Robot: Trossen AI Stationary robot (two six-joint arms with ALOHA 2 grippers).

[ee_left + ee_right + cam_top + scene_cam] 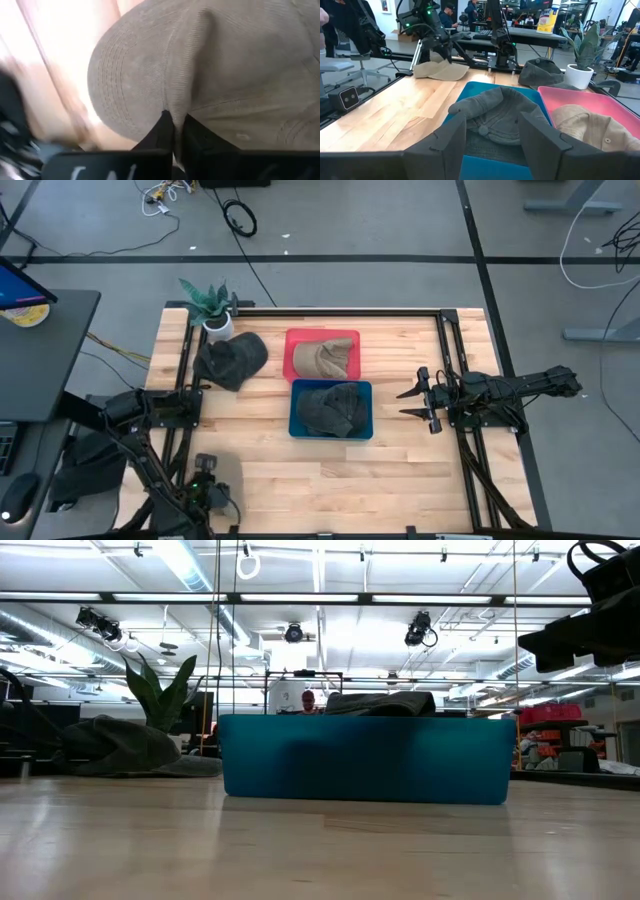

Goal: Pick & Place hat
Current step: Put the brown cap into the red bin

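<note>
A tan corduroy hat (pixel 200 65) fills the left wrist view. It also shows in the right wrist view (pixel 440 71), near the table's near left corner. My left gripper (pixel 212 492) is shut on it. In the high view the arm hides part of the hat. A second tan hat (pixel 325 360) lies in the red bin (pixel 290 355). A dark grey hat (pixel 332 410) lies in the blue bin (pixel 296 425). Another dark grey hat (pixel 232 360) lies on the table by the plant pot. My right gripper (pixel 415 402) is open and empty, right of the blue bin. My left gripper pinches a raised fold of the tan hat (pixel 176 107) between its two fingers, where the brim meets the crown. The fingers come from above. The hat spreads out below them (pixel 440 71). I cannot tell whether its lower edges touch the table.
A potted plant (pixel 212 308) stands at the far left corner. The red and blue bins sit one behind the other at the table's middle. Bare wood lies between the bins and the near edge. Dark frame rails (pixel 455 360) run along both sides.
</note>
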